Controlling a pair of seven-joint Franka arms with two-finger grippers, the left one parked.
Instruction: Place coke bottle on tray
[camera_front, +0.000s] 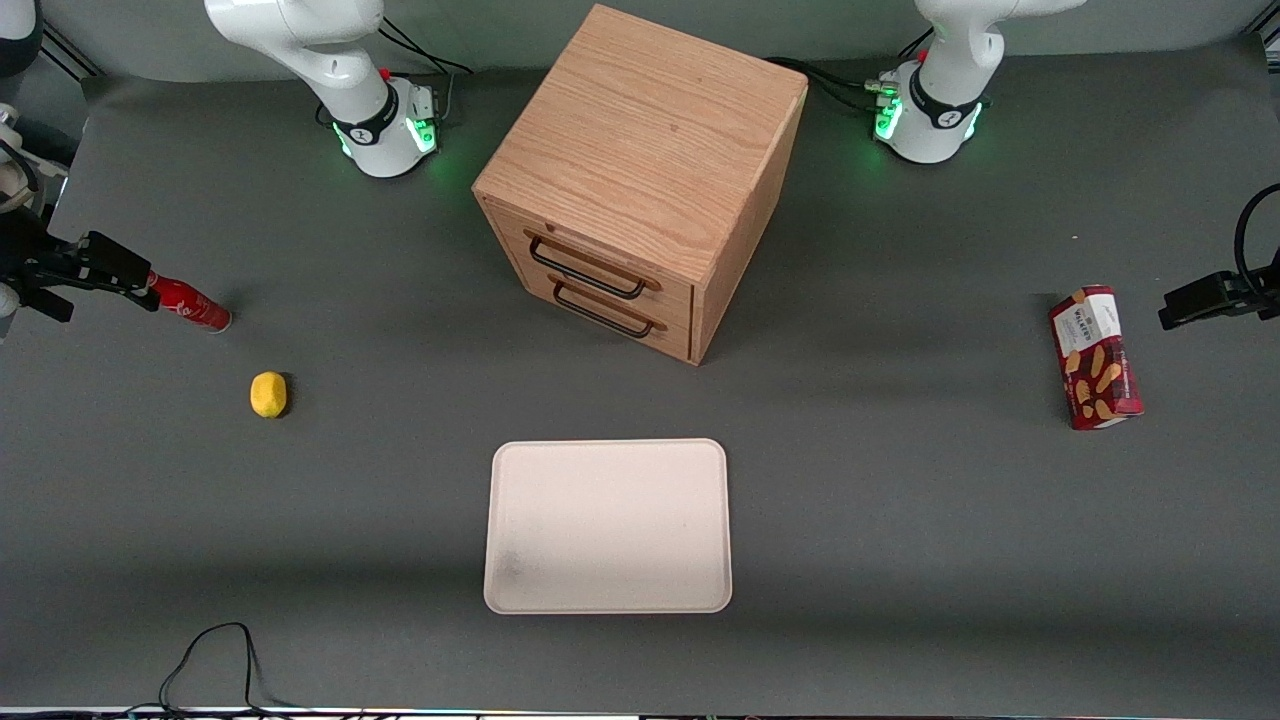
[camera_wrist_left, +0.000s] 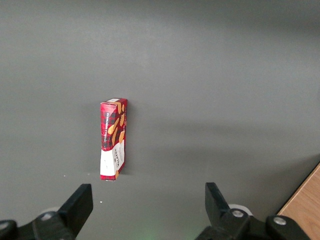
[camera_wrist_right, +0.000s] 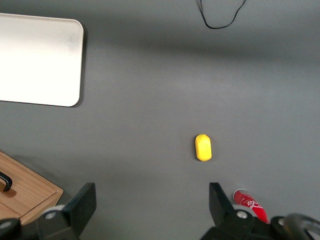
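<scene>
From the front we see the whole gray table (camera_front: 900, 520), which carries the wooden drawer cabinet (camera_front: 640, 180) and, nearer the camera, the bare tray (camera_front: 608, 525). The wrist camera catches only a corner of each. The red snack box (camera_front: 1095, 357) at the parked arm's end shows only from the front and the left wrist. At the working arm's end the coke bottle (camera_front: 190, 303) stands upright, well apart from the tray, a yellow lemon-like object (camera_front: 268, 394) near it. Our gripper (camera_wrist_right: 152, 205) hovers beside the bottle, fingers spread wide, holding nothing.
</scene>
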